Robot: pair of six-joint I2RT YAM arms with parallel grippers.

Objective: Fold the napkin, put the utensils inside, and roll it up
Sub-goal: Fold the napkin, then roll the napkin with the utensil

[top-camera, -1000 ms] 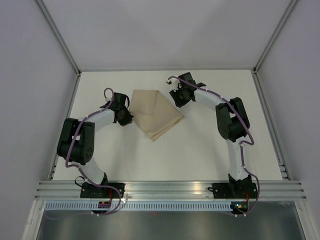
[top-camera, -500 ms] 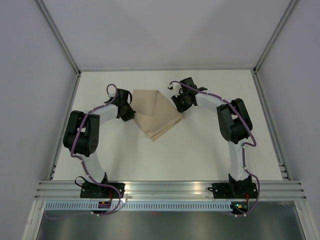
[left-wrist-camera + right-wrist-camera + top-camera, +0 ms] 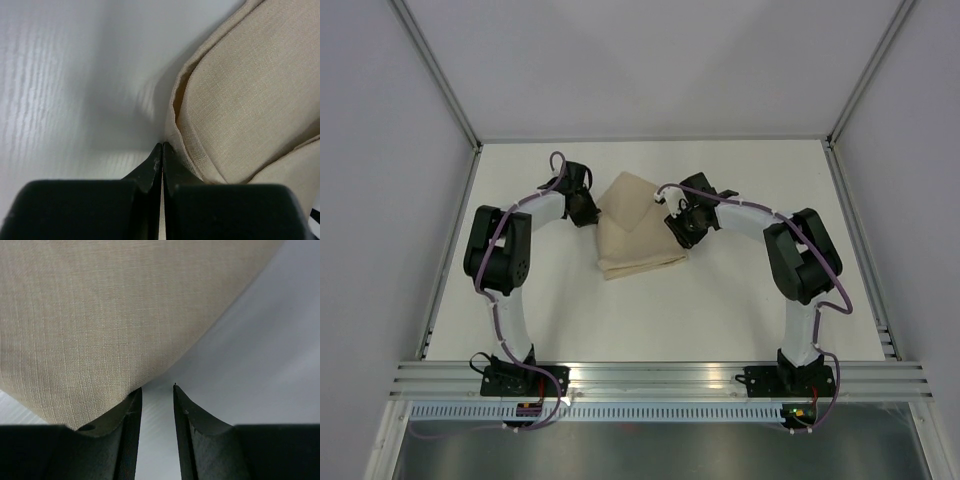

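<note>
Two black two-finger tools work at one cloth, one on each side of it. At the left tool (image 3: 587, 206), the left wrist view shows the two fingers pressed flat together (image 3: 161, 152), with only a hairline pale seam between them. The hem of the plain tan-beige matte cloth napkin (image 3: 240, 95) runs down into their tips, so this tool appears to pinch the napkin's edge. The right tool (image 3: 679, 224) stands narrowly apart: its wrist view (image 3: 154, 396) shows a slim gap between the two fingers with bare white bench (image 3: 260, 340) showing through it. The cloth (image 3: 100, 315) lies over the tip of one finger only and is not gripped.

From above, the single napkin (image 3: 632, 228) lies folded on the white bench (image 3: 720, 300), midway between the two white-and-black arms, with a pointed corner toward the far wall and a straight edge toward the arm bases. At the left tool, at least two stacked layers show, the upper one curling up off the lower.
</note>
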